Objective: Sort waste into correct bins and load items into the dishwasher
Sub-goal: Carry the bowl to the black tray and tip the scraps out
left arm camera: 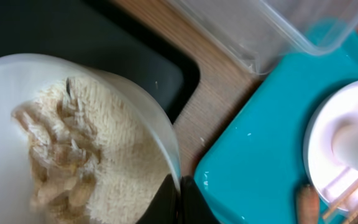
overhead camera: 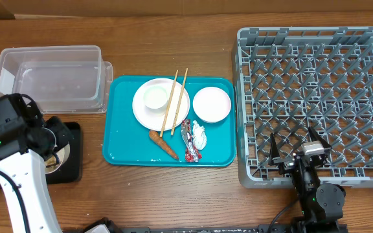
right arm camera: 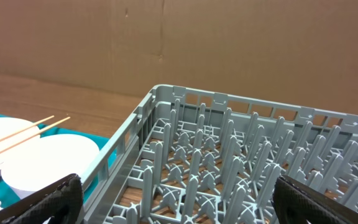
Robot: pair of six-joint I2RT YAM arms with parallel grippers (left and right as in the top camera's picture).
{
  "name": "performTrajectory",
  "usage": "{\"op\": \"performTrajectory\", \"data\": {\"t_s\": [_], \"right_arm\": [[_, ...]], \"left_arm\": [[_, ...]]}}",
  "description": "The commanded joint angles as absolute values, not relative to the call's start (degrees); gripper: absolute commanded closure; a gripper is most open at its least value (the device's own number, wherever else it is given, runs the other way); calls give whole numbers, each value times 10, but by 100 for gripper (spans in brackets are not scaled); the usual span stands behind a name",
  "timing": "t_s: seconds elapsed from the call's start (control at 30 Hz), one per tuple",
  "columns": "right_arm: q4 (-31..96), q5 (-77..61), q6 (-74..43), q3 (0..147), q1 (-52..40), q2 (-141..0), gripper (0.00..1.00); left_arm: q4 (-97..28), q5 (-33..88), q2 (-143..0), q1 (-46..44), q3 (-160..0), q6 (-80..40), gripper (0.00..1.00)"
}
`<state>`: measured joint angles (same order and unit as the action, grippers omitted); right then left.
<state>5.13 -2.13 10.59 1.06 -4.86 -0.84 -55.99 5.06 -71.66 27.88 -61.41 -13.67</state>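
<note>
Near the left front corner of the wooden table (overhead camera: 173, 26), the left gripper (left arm camera: 179, 200) is clamped on the rim of a small round white bowl (left arm camera: 5, 124) of beige-white rice and food scraps (left arm camera: 98, 143), over the shallow black rectangular tray (overhead camera: 75, 150). At the near edge of the square grey plastic dish rack (overhead camera: 245, 110), the right gripper (overhead camera: 294, 145) hangs with its jaws spread, holding nothing.

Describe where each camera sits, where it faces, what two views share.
Overhead: above the table, facing down on teal tray, dish rack, left arm, right arm.
Left wrist: on that arm, facing down at rice bowl above black tray; left gripper pinches its rim.
Right wrist: low, facing across dish rack; open right gripper frames it.
Shared: both wrist views show chopsticks.
</note>
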Motion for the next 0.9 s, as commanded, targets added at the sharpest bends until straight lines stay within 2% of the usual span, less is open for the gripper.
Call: {"op": "performTrajectory", "data": {"t_s": [0.0,0.47,0.67,0.87], "right_arm": [[46,-22,107,5,-48,-4,0],[46,-22,107,5,-48,-4,0],[46,-22,107,5,-48,-4,0],[46,-22,107,5,-48,-4,0]], "left_arm": [[-517,7,-709,285,-573,-136,96],[-313,4,-712,285,-395,-148,96],[-287,102,-712,283,-383,-147,96],[-291,143,-712,260,-383,-136,96]]}}
